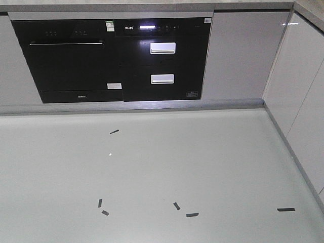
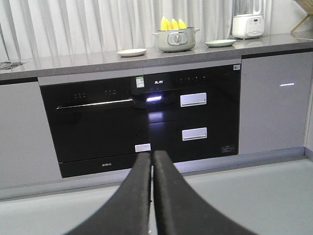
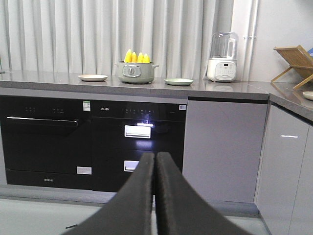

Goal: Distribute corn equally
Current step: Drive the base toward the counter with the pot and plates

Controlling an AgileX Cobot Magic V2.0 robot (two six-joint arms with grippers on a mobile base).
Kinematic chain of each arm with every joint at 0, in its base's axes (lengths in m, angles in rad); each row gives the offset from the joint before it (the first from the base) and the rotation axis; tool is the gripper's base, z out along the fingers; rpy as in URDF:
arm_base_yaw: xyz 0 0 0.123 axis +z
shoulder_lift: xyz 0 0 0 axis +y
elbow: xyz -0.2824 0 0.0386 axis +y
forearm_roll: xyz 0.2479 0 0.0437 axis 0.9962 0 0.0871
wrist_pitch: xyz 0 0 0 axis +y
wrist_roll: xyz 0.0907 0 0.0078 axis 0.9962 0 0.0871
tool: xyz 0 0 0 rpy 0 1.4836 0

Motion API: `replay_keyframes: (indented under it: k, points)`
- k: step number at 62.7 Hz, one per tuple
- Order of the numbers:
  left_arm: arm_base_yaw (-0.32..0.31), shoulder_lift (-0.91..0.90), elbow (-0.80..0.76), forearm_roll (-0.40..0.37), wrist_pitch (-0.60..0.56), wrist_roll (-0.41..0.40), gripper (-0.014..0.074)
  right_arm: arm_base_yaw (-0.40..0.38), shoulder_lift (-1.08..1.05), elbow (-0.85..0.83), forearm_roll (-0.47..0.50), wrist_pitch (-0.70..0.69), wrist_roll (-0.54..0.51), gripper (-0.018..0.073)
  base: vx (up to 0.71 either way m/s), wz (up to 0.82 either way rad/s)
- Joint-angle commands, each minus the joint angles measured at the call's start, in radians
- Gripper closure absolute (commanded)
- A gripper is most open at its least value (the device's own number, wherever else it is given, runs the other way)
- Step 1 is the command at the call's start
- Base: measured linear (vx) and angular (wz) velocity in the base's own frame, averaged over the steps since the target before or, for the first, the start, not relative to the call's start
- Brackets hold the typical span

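Yellow corn (image 2: 173,23) stands upright in a grey-green pot (image 2: 176,41) on the worktop, far ahead of both arms; the same corn (image 3: 136,57) and pot (image 3: 135,72) show in the right wrist view. A cream plate (image 2: 131,52) lies left of the pot and a pale green plate (image 2: 220,43) right of it. My left gripper (image 2: 151,155) is shut with nothing between its black fingers, low in front of the oven. Likewise my right gripper (image 3: 155,156) is shut and empty. The exterior front-facing view shows neither corn nor grippers.
Black built-in appliances (image 1: 111,58) fill the cabinet front below the worktop, with white cabinet doors (image 3: 222,147) to the right. A white blender (image 3: 221,57) and a wooden rack (image 3: 293,61) stand on the worktop. Short black tape marks (image 1: 192,214) dot the grey floor.
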Motion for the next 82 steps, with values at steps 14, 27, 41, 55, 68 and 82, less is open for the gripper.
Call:
replay_keyframes:
  k: [14,27,41,55,68,82]
  points:
    - [0.001,-0.017,0.003,-0.002,-0.069,-0.009,0.0603,0.0,-0.005,0.008,-0.008,-0.079,-0.003,0.0564,0.0,0.0]
    - [0.001,-0.017,0.003,-0.002,-0.069,-0.009,0.0603,0.0,-0.005,0.008,-0.008,-0.079,-0.003,0.0564,0.0,0.0]
    - [0.001,-0.017,0.003,-0.002,-0.069,-0.009,0.0603,0.0,-0.005,0.008,-0.008,-0.079,-0.003,0.0564,0.01,0.0]
    - [0.001,-0.017,0.003,-0.002,-0.069,-0.009,0.0603,0.0,-0.005,0.008,-0.008,-0.079,-0.003,0.0564,0.02,0.03]
    - [0.001,-0.017,0.003,-0.002,-0.069,-0.009,0.0603,0.0,-0.005,0.008,-0.008,-0.079,-0.003,0.0564,0.04,0.03]
    - [0.001,-0.017,0.003,-0.002,-0.069,-0.009,0.0603,0.0,-0.005,0.008,-0.008,-0.079,-0.003,0.0564,0.06,0.0]
